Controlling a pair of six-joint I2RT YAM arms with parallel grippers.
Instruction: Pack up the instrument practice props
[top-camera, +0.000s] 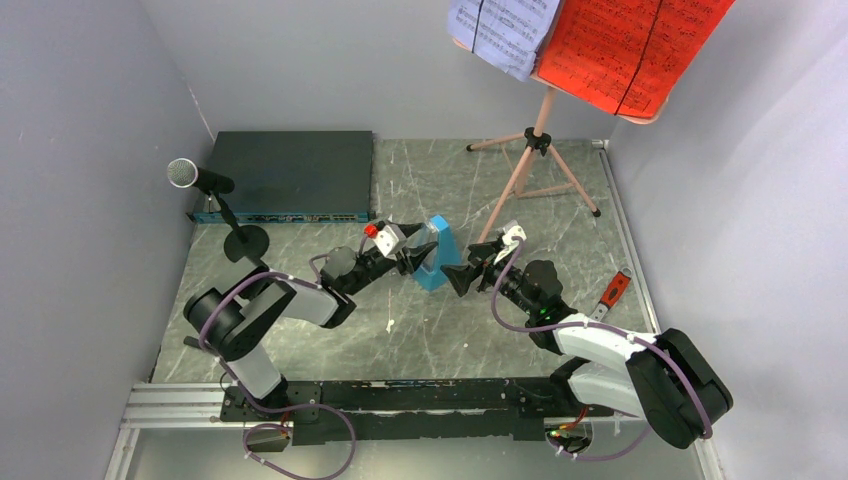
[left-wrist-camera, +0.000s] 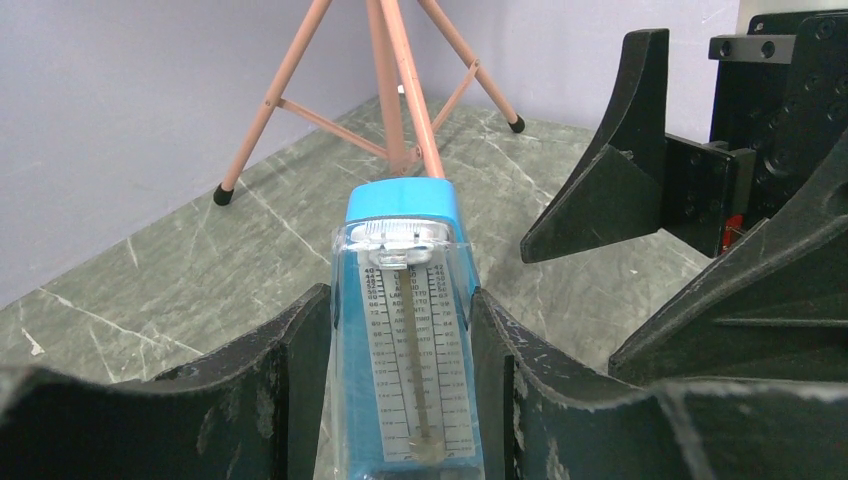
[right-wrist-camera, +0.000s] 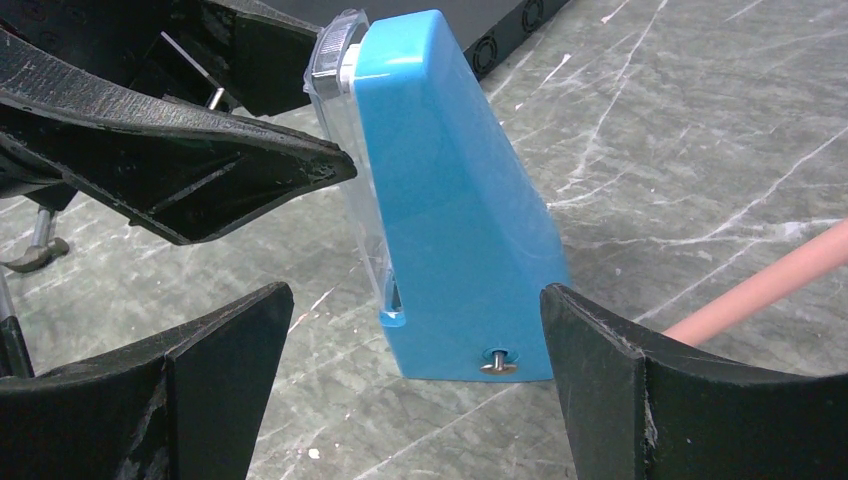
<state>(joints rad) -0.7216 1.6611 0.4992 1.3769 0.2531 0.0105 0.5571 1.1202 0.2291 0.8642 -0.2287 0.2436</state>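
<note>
The small blue metronome (top-camera: 437, 256) is held upright above the marble table, and my left gripper (top-camera: 418, 250) is shut on it. In the left wrist view both fingers press the sides of the metronome (left-wrist-camera: 410, 330) at my left gripper (left-wrist-camera: 400, 292). My right gripper (top-camera: 462, 262) is open just right of it; in the right wrist view the metronome (right-wrist-camera: 450, 200) sits between and just beyond my right gripper (right-wrist-camera: 416, 291), untouched. The microphone (top-camera: 183, 173) stands at the left. The pink music stand (top-camera: 535, 150) holds the red sheet (top-camera: 625, 45) and the lavender sheet (top-camera: 505, 25).
A flat black electronics box (top-camera: 290, 175) lies at the back left behind the microphone. A red-handled tool (top-camera: 613, 290) lies by the right wall. The stand's legs (left-wrist-camera: 400, 90) spread behind the metronome. Grey walls close in three sides.
</note>
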